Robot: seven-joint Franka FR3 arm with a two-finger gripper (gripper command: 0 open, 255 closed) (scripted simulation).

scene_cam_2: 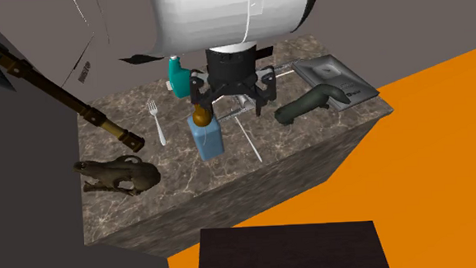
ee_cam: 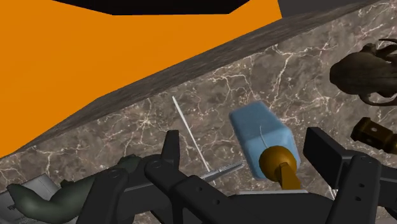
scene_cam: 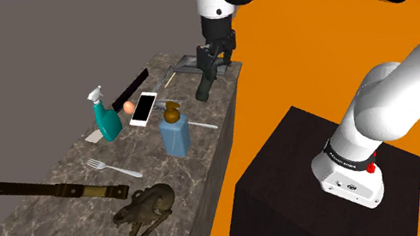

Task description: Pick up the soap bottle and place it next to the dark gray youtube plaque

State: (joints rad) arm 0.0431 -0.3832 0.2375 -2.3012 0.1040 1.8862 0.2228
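The soap bottle [scene_cam: 174, 133] has a squat, square-shouldered body in pale blue, topped by a short amber-brown neck and a rounded pump head in the same brown. It stands upright on the dark, white-veined marble counter [scene_cam: 54, 185], well apart from the dark gray plaque [scene_cam_2: 338, 70]. The plaque lies flat near 1 corner of the counter and carries a lighter play-button shape. A dark greenish curved object [scene_cam_2: 308, 103] lies just beside the plaque, on the side that faces the bottle. Beyond it from the plaque, a thin white rod [scene_cam_2: 250, 142] lies on the marble close to the bottle's base. The gripper [ee_cam: 247, 156] hangs in the air over the counter on the bottle's side of the plaque. Its 2 black fingers [ee_cam: 324, 153] are spread wide and clasp nothing. In the wrist view the brown pump shows between them, lower down and touching neither. Farther from the plaque than the soap bottle are a teal spray bottle [scene_cam: 106, 118], a silver fork [scene_cam_2: 155, 120], a dark animal-shaped figure [scene_cam_2: 118, 172] and a long-handled tool [scene_cam: 38, 190]. A white-framed phone [scene_cam: 143, 108] lies flat between the plaque and the spray bottle.
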